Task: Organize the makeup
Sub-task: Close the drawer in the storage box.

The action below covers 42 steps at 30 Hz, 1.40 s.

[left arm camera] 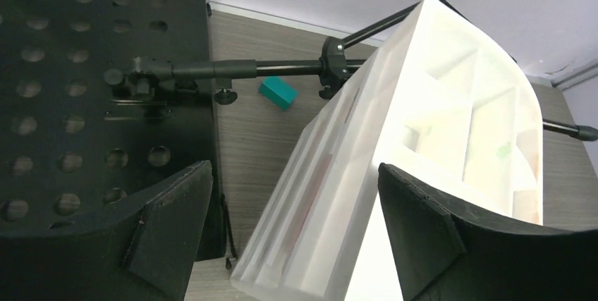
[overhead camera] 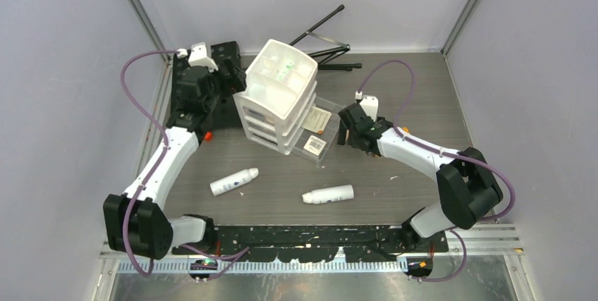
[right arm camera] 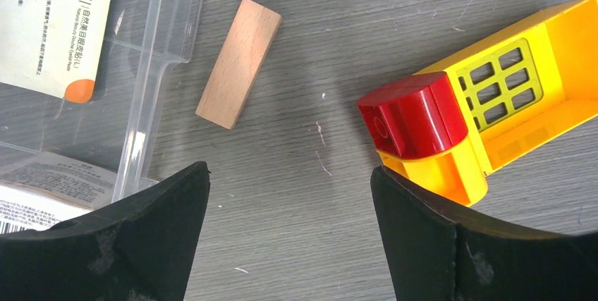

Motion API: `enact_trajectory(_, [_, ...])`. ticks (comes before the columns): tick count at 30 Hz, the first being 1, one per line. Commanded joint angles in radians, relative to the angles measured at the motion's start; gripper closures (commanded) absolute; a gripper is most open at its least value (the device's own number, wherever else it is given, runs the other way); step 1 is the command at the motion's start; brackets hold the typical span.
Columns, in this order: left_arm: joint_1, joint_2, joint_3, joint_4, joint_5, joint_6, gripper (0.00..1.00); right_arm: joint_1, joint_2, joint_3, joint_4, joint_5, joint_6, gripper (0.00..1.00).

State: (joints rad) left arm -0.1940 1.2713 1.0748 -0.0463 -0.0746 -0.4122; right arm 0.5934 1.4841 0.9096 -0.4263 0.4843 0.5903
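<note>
Mid-table, white organizer (overhead camera: pixel 261 125), greenish item (overhead camera: pixel 285 70) perhaps inside, white bottles (overhead camera: pixel 234 182) outside

Tabletop (right arm camera: pixel 296 244) looks like grey wood-grain laminate, matt, w/ fine scratches. Small block (right arm camera: pixel 238 63): bare tan wood, smooth, unvarnished. Red-and-yellow block (right arm camera: pixel 451 125): hard glossy plastic. Clear tray (right arm camera: pixel 151 68) is shiny see-thru plastic; paper label (right arm camera: pixel 56 26) matt, printed. Drawer unit (left arm camera: pixel 437 139): milky white plastic, semi-matt. Perforated plate (left arm camera: pixel 70 103) & tripod rod (left arm camera: pixel 233 70) look like matt black metal. Left white bottle (overhead camera: pixel 234 182) & right white bottle (overhead camera: pixel 328 194): smooth white plastic.
</note>
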Motion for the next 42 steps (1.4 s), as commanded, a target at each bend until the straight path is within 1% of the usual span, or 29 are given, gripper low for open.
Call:
enact_trajectory(1, [0.004,-0.093,-0.096,0.113,0.000,0.007,0.12,-0.003,-0.015,0.028,0.033,0.005,0.012,0.11])
enact_trajectory(4, [0.004,-0.134,-0.154,0.157,-0.031,0.009,0.11,-0.003,-0.018,0.025,0.032,-0.011,0.013,0.11])
enact_trajectory(6, [0.005,-0.148,-0.174,0.183,-0.027,0.008,0.11,-0.003,-0.013,0.025,0.031,-0.028,0.015,0.12])
enact_trajectory(15, [0.004,-0.166,-0.248,0.243,-0.039,-0.002,0.11,-0.003,-0.015,0.012,0.012,-0.014,0.015,0.13])
enact_trajectory(19, [0.004,-0.163,-0.258,0.257,-0.039,-0.002,0.11,-0.003,-0.001,0.016,0.011,-0.019,0.018,0.13])
enact_trajectory(25, [0.004,-0.130,-0.239,0.266,0.053,-0.003,0.15,-0.003,0.023,0.025,0.023,-0.032,0.033,0.14])
enact_trajectory(29, [0.004,-0.119,-0.232,0.270,0.103,0.003,0.16,-0.003,0.048,0.026,0.041,-0.036,0.042,0.15])
enact_trajectory(42, [0.003,-0.083,-0.219,0.284,0.195,0.007,0.17,-0.004,0.120,0.037,0.087,-0.071,0.067,0.17])
